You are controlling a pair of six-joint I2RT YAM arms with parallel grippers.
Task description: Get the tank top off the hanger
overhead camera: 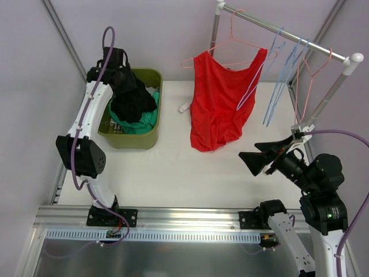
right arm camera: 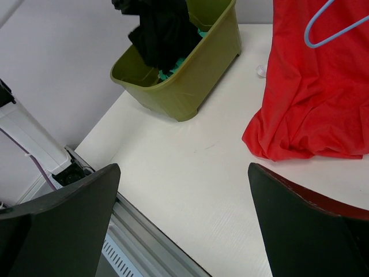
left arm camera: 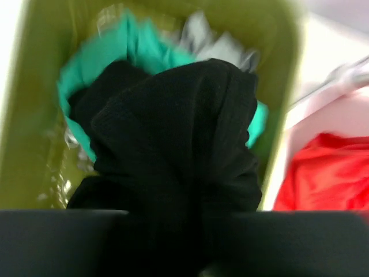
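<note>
Red sleeveless tank top [overhead camera: 219, 109]: hanging on pink wire hanger [overhead camera: 230, 39], upper centre. Right pincer [overhead camera: 251, 151]: gaping, lower right; best gripping one strap [overhead camera: 260, 56], sliding it off. Left pincer [overhead camera: 125, 74]: clenching black knit garment [overhead camera: 134, 101] over olive plastic bin [overhead camera: 147, 138].

an olive green bin [overhead camera: 130, 140] stands at the far left of the white table [overhead camera: 173, 173]. a bunched black cloth [overhead camera: 134, 98] hangs over the bin's middle and reaches down into it, with teal cloth [overhead camera: 147, 120] under it and a bit of pale grey cloth [left arm camera: 202, 34] toward the far end. a clothes rail [overhead camera: 288, 34] crosses the far right on two white posts. empty light blue hangers [overhead camera: 278, 92] hang from it, and an empty pink hanger [overhead camera: 314, 72] hangs nearer the right post. a small white piece [overhead camera: 184, 107] lies on the table between bin and rail.
</note>
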